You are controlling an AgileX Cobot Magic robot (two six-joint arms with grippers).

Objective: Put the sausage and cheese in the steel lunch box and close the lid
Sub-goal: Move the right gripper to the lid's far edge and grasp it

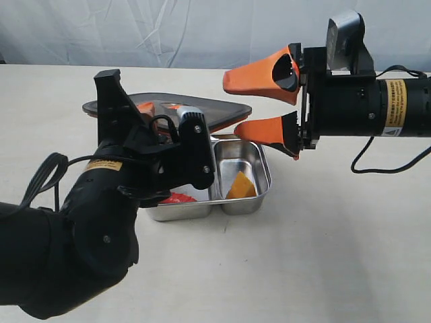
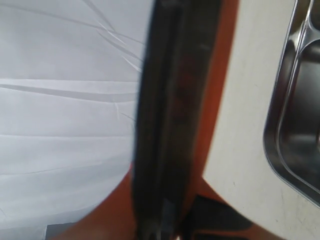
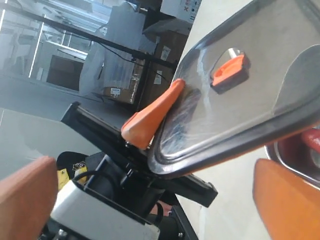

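My left gripper is shut on the lid, a dark see-through one, and holds it tilted over the back of the steel lunch box. The cheese lies in the smaller right compartment. A red bit of the sausage shows in the larger compartment, mostly hidden by my left arm. My right gripper hangs open next to the lid's right end, holding nothing. The left wrist view shows the lid edge-on between the gripper's orange fingers. The right wrist view shows the lid, its orange valve tab and the sausage.
The lunch box stands on a pale tabletop. A white sheet hangs behind the table. A black cable trails from my right arm onto the table at the right.
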